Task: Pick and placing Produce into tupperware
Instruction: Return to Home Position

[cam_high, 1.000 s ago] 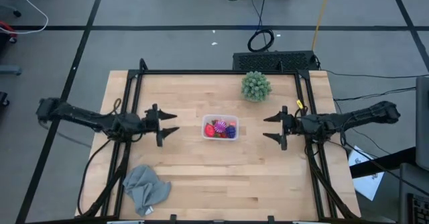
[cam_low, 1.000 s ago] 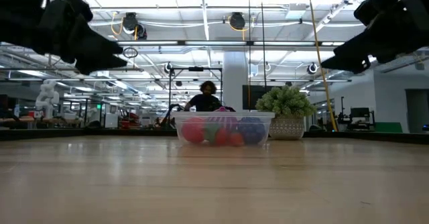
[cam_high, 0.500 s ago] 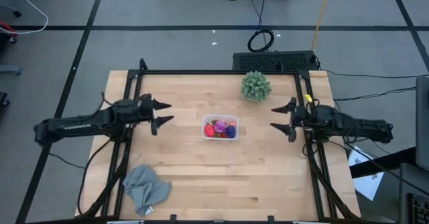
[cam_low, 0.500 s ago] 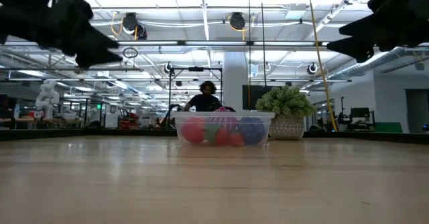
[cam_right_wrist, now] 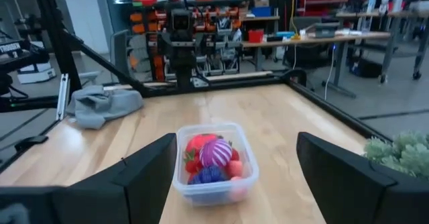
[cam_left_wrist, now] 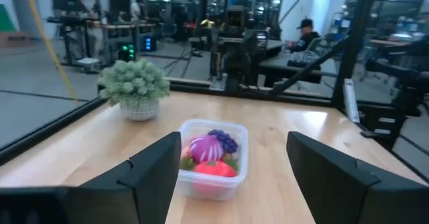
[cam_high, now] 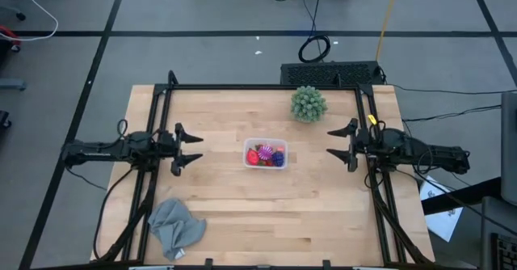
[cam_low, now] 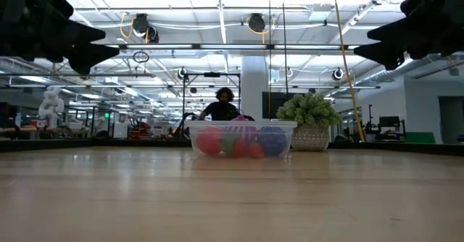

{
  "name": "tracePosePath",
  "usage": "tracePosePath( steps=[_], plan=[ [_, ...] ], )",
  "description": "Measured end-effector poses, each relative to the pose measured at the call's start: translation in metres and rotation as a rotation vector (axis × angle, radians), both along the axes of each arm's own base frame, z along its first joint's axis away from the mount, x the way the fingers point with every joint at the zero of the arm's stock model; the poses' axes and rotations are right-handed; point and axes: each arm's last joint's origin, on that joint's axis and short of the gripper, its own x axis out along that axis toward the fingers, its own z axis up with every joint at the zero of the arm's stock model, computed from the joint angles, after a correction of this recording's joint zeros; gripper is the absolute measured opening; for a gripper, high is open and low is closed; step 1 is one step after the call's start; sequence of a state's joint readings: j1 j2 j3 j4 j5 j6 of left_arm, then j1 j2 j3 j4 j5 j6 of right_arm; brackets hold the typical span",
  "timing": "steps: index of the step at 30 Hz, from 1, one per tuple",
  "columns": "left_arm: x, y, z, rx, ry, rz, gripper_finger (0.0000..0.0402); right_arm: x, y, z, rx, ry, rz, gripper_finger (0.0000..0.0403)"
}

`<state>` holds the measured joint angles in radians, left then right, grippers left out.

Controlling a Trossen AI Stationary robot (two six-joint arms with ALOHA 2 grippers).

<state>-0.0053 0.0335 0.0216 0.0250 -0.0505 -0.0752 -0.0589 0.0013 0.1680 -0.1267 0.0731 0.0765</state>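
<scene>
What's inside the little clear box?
The clear box holds a pile of toys: a striped purple onion on top, a red strawberry and dark purple grapes. Anything underneath them is hidden.

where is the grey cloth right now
In the high view the grey cloth lies crumpled near the bottom-left corner of the table, below the left gripper and well apart from the tupperware.

left pincer (cam_high: 199,147) open, right pincer (cam_high: 328,142) open, both raised

Produce (cam_high: 266,153) inside clear tupperware (cam_high: 266,141)
</scene>
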Motion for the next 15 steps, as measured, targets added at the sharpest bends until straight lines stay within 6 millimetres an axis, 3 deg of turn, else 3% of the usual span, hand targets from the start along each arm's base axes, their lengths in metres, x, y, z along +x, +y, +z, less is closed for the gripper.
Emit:
tracePosePath(
  steps=[9, 13, 15],
  plan=[
    [-0.001, -0.004, -0.002, 0.001, -0.01, -0.003, 0.0278, 0.002, 0.0, -0.003, -0.049, -0.018, 0.001, 0.0299],
    [-0.001, -0.005, -0.002, -0.01, -0.012, -0.012, 0.0278, 0.006, 0.0, -0.017, -0.048, -0.003, 0.008, 0.0299],
    [-0.001, -0.006, -0.001, -0.012, -0.015, -0.021, 0.0278, 0.007, 0.0, -0.014, -0.062, -0.066, 0.032, 0.0299]
  ],
)
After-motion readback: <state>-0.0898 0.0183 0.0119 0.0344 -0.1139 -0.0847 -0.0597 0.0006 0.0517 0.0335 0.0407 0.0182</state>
